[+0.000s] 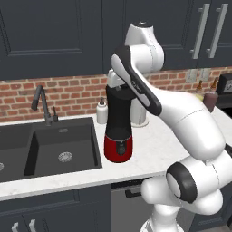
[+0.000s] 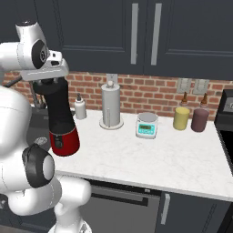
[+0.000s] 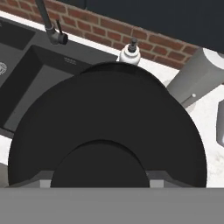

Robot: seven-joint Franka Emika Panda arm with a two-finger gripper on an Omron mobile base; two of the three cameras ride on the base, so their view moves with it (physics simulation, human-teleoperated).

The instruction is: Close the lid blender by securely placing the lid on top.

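The blender [image 1: 118,131] stands on the counter just right of the sink, a tall black jar on a glossy red base [image 2: 63,141]. The lid [image 3: 109,113] is a round black disc with a central knob [image 3: 101,168]. It is held tilted at the top of the jar, and a sliver of the jar's rim [image 3: 109,66] shows behind its far edge. I cannot tell whether lid and rim touch. My gripper [image 1: 118,87] is tilted over the jar and is shut on the lid's knob. From the right side the hand [image 2: 50,73] hides most of the lid [image 2: 45,84].
A dark sink [image 1: 63,149] with a faucet [image 1: 43,104] lies left of the blender. Behind it stand a white soap bottle [image 2: 80,108] and a paper-towel roll [image 2: 111,107]. Further right are a small scale [image 2: 147,125], a yellow bottle [image 2: 181,117] and a dark bottle [image 2: 199,119].
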